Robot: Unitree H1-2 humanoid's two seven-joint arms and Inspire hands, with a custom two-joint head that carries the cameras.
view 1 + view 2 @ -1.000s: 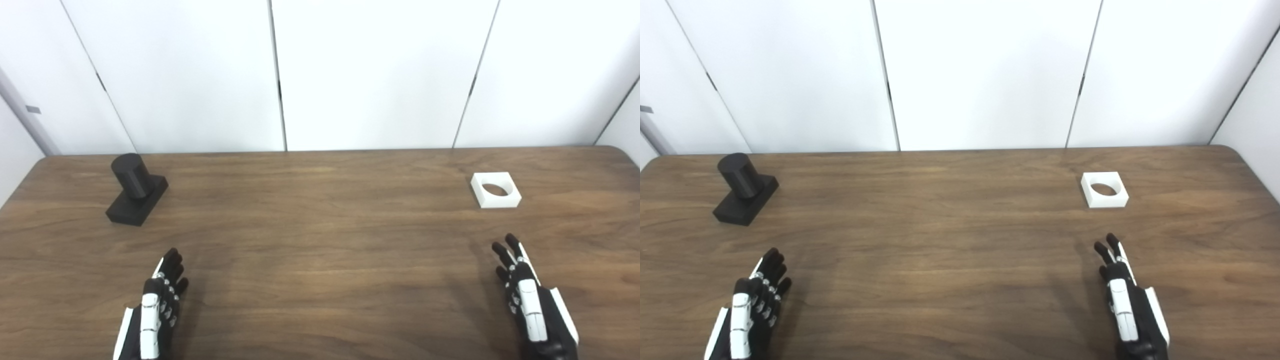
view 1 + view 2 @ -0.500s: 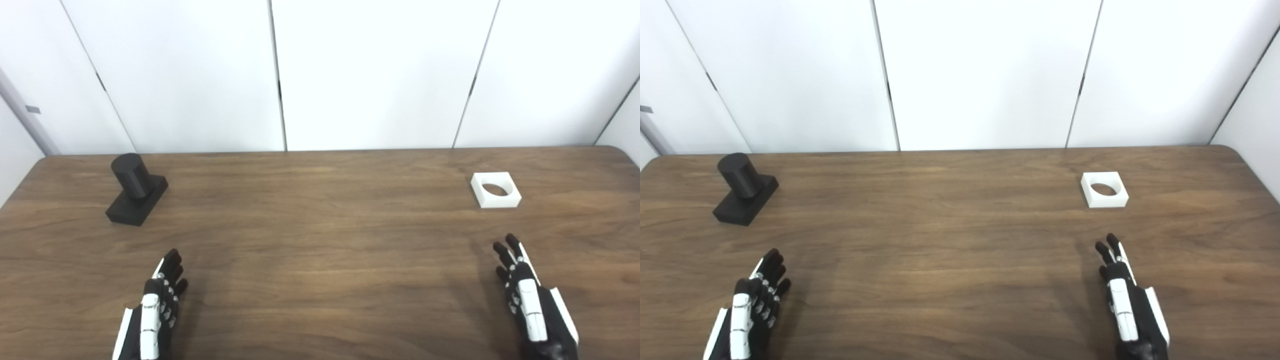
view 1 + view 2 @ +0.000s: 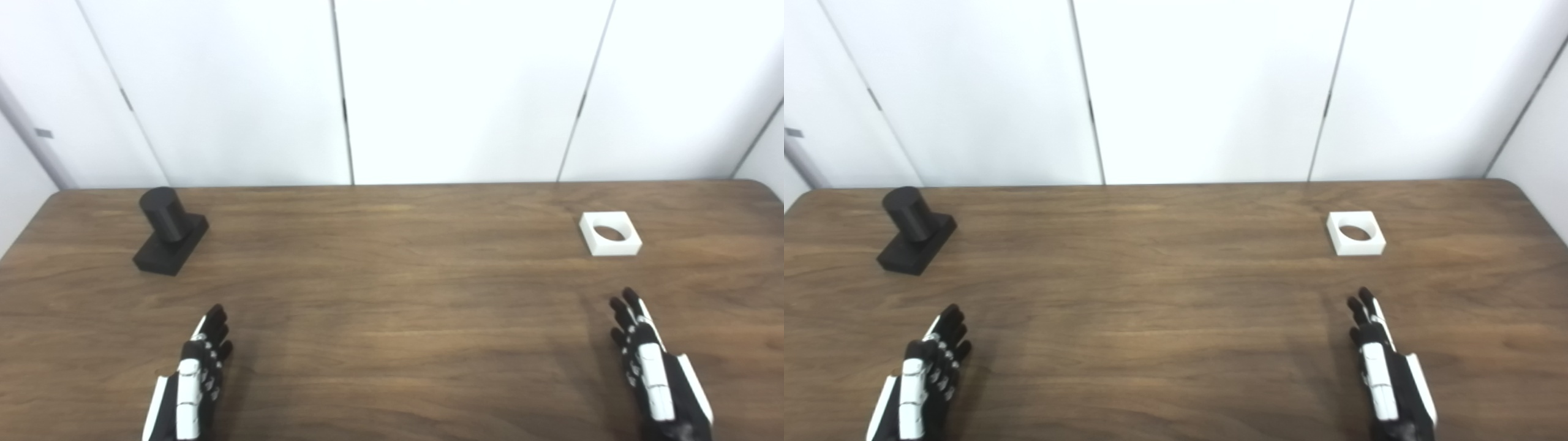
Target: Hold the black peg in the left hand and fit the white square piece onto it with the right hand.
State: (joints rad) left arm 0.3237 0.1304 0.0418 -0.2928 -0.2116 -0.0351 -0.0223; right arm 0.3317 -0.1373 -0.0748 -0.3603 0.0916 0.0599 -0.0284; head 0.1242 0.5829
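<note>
Both hands sit low at the near edge of the tabletop (image 3: 392, 306), empty, fingers stretched out and loosely spread, pointing toward the far side. Left hand (image 3: 195, 380) is at the near left; right hand (image 3: 652, 373) is at the near right. On the far left stands the black peg (image 3: 164, 214), an upright cylinder on a flat black base, well apart from the left hand. On the far right lies the white square piece (image 3: 610, 233), flat, its round hole facing up, beyond the right hand and not touched.
</note>
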